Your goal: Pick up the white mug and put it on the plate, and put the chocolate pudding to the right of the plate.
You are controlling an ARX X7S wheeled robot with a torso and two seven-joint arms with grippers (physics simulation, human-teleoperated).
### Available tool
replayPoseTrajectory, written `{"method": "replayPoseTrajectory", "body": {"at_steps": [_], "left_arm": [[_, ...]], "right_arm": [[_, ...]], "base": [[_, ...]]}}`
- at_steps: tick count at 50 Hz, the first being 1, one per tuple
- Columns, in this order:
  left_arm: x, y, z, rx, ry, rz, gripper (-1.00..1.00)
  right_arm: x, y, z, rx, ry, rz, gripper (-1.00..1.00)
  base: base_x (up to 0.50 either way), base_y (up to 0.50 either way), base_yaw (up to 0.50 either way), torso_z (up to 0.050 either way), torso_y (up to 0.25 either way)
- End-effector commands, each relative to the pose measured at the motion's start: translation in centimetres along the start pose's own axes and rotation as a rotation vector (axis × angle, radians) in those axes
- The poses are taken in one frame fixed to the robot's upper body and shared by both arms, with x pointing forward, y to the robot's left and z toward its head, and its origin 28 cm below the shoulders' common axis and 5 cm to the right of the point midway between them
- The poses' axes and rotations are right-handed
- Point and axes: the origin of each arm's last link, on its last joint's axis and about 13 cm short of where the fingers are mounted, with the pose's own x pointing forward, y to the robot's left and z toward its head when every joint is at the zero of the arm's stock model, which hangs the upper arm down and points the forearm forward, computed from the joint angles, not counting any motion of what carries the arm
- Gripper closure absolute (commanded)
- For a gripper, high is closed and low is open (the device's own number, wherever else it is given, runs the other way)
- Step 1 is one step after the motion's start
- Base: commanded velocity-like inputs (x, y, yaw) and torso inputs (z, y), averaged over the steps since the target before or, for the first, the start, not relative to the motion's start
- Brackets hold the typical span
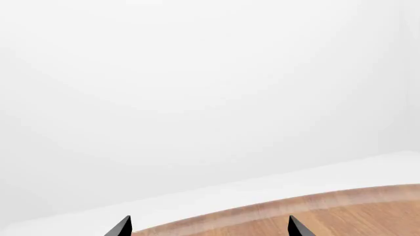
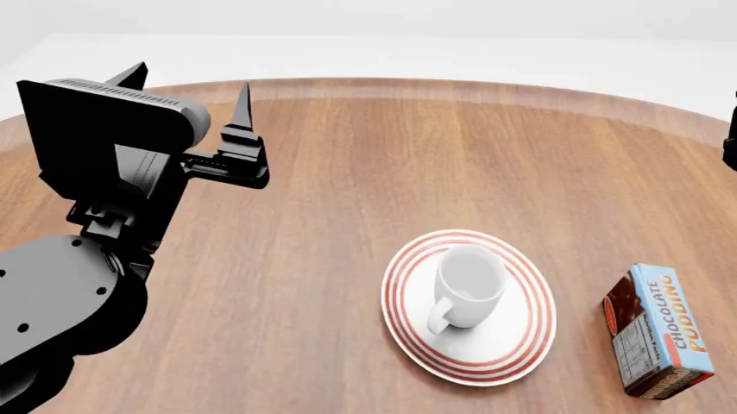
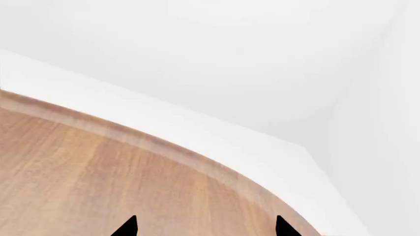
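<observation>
With the white mug (image 2: 467, 285) sitting on the plate (image 2: 519, 341) and the chocolate pudding (image 2: 657, 330) lying right of it, both grippers (jaws spread, empty) are best kept hovering clear.

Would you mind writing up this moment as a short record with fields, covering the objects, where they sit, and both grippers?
surface: round wooden table
plate: red-ringed, on the table, in front of the robot toward its right
white mug: upright on the plate, empty, handle toward the robot
chocolate pudding: carton lying flat on the table, right of the plate, apart from it
left gripper: open, empty, raised over the table's left side
right gripper: open, empty; only fingertips show in its wrist view
task state: both placements look done
</observation>
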Motion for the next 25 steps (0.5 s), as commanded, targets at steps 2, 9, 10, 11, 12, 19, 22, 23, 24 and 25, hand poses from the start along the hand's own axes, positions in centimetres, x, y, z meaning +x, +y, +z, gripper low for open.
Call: {"method": "replayPoseTrajectory", "body": {"at_steps": [2,9,10,11,12,19,22,23,24,25], "left_arm": [[-0.1,-0.3,0.5,0.008,-0.040,-0.008,-1.00],[-0.3,-0.1,0.5,0.024,-0.050,0.031,-1.00],[-0.4,0.0,0.6,0.028,-0.056,0.053,-1.00],[-0.5,0.0,0.6,0.028,-0.060,0.061,-1.00],[-0.6,0.1,0.6,0.028,-0.061,0.065,-1.00],[-1.4,0.2,1.1,0.033,-0.088,0.127,-1.00],[-1.7,0.2,1.2,0.021,-0.105,0.158,-1.00],[-1.7,0.2,1.2,0.020,-0.108,0.158,-1.00],[-1.8,0.2,1.3,0.015,-0.113,0.168,-1.00],[-1.9,0.2,1.3,0.017,-0.113,0.173,-1.00]], "right_arm": [[-2.5,1.8,1.7,-0.060,-0.209,0.008,-1.00],[-4.4,4.0,2.7,-0.071,-0.367,0.033,-1.00],[-4.8,4.5,2.9,-0.074,-0.400,0.045,-1.00],[-5.1,4.9,2.9,-0.066,-0.422,0.051,-1.00],[-5.3,5.1,2.9,-0.072,-0.428,0.049,-1.00],[-6.7,7.6,1.9,-0.057,-0.516,0.115,-1.00],[-7.5,8.4,2.0,-0.043,-0.556,0.138,-1.00],[-7.6,8.5,2.0,-0.041,-0.560,0.141,-1.00],[-7.8,8.7,1.9,-0.047,-0.566,0.138,-1.00],[-8.0,8.9,1.9,-0.044,-0.575,0.145,-1.00]], "base": [[0.00,0.00,0.00,0.000,0.000],[0.00,0.00,0.00,0.000,0.000],[0.00,0.00,0.00,0.000,0.000],[0.00,0.00,0.00,0.000,0.000],[0.00,0.00,0.00,0.000,0.000],[0.00,0.00,0.00,0.000,0.000],[0.00,0.00,0.00,0.000,0.000],[0.00,0.00,0.00,0.000,0.000],[0.00,0.00,0.00,0.000,0.000],[0.00,0.00,0.00,0.000,0.000]]}}
